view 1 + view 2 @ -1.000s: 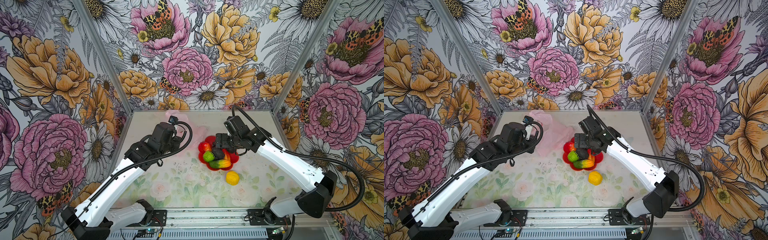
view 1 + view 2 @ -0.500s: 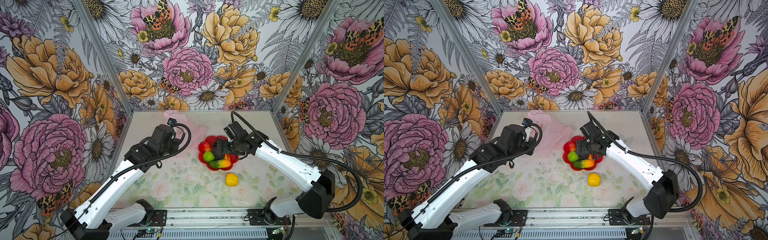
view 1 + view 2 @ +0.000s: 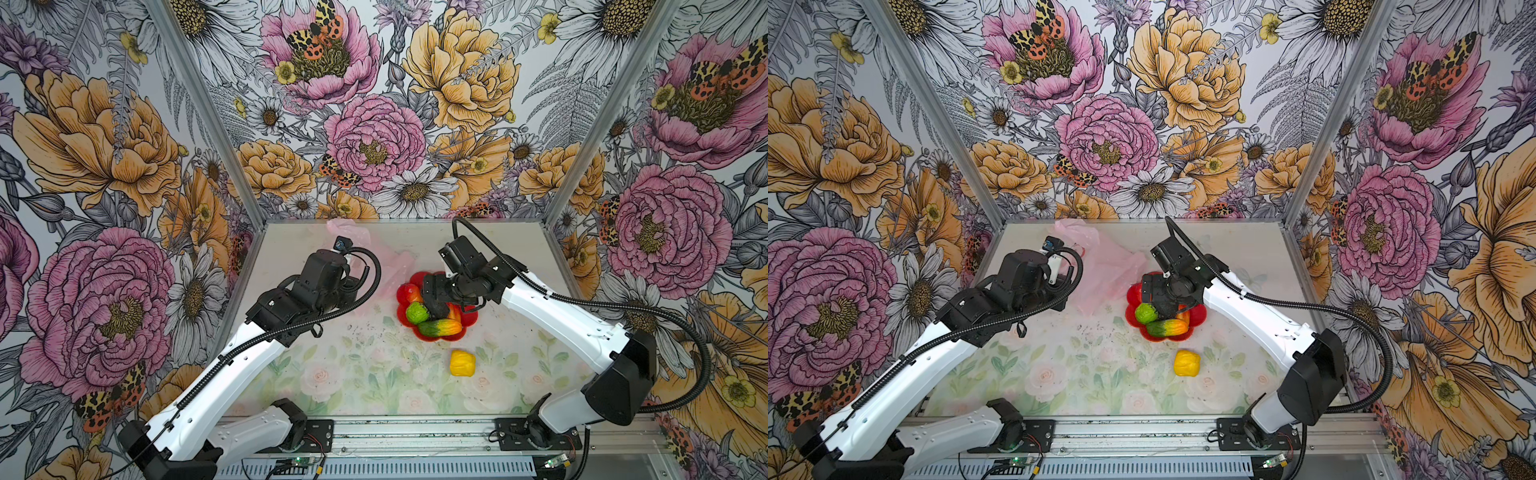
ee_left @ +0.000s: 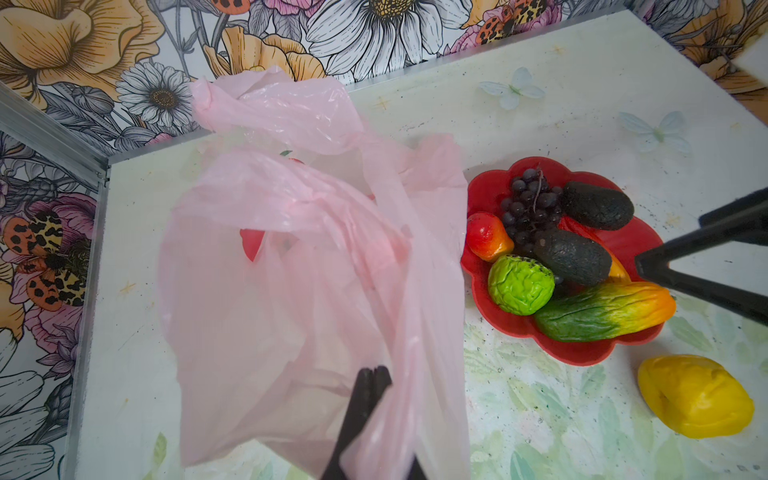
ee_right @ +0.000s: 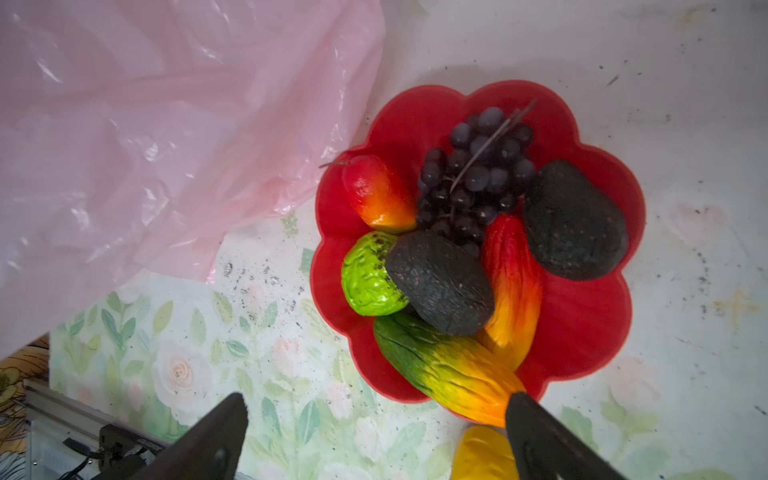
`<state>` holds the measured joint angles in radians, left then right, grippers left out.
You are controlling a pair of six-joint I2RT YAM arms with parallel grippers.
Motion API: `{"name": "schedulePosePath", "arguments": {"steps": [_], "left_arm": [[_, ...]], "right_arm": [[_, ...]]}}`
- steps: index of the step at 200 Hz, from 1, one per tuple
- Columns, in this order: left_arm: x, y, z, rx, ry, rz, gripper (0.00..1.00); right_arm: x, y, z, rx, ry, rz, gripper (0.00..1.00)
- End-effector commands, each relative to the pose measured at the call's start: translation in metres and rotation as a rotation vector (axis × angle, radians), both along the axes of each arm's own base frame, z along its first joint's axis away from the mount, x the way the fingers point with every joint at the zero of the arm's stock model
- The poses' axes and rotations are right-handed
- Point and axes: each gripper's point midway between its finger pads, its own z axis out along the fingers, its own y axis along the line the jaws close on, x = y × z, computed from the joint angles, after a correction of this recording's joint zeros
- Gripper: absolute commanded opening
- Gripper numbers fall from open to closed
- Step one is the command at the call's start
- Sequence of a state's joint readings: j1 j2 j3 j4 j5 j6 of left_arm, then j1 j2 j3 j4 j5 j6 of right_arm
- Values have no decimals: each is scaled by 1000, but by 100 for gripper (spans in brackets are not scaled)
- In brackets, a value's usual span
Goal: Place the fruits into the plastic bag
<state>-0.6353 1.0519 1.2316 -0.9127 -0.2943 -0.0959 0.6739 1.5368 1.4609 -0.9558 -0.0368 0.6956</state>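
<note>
Plenty of open floral tabletop [image 3: 365,374] up front, only a lumpy yellow toy fruit [image 3: 462,363] lying there. Further back, the crinkly translucent pink plastic bag [image 3: 1108,266] billows just beside the red flower-shaped plate [image 5: 582,324], whose piled toy fruits [image 5: 440,282] leave a good deal of bare red.

Right wrist view cuts off the yellow fruit [image 5: 482,455], perhaps half hidden.

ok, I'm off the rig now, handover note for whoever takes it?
Left claw: shut on the plastic bag.
Right claw: open, empty, over the red plate.
On the plate: avocados, grape bunch, lime, peach, mango.
Yellow fruit: on the table beside the plate.
Done: bag gripped; something red, likely fruit, seen inside.
Left: all other fruits go in.
</note>
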Motion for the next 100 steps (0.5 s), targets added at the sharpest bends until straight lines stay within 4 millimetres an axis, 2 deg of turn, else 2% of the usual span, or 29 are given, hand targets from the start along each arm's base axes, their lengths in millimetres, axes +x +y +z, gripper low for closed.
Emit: {"name": "schedulePosePath", "arguments": {"steps": [1, 16, 44, 53, 65, 79, 100], "left_arm": [[-8, -7, 18, -26, -51, -63, 0], [-11, -7, 23, -22, -62, -79, 0], [-16, -12, 23, 6, -60, -116, 0], [-18, -15, 23, 14, -60, -128, 0], [-19, -17, 24, 19, -60, -138, 0], [-19, -19, 26, 19, -61, -147, 0], [-19, -19, 29, 30, -67, -145, 0]], "right_arm": [[29, 48, 35, 145, -93, 64, 99], [43, 72, 49, 176, -135, 111, 99], [67, 123, 88, 256, -232, 228, 100], [72, 141, 92, 275, -245, 273, 100], [77, 162, 91, 303, -244, 327, 100], [83, 181, 80, 305, -241, 368, 100], [90, 199, 61, 293, -220, 396, 100]]}}
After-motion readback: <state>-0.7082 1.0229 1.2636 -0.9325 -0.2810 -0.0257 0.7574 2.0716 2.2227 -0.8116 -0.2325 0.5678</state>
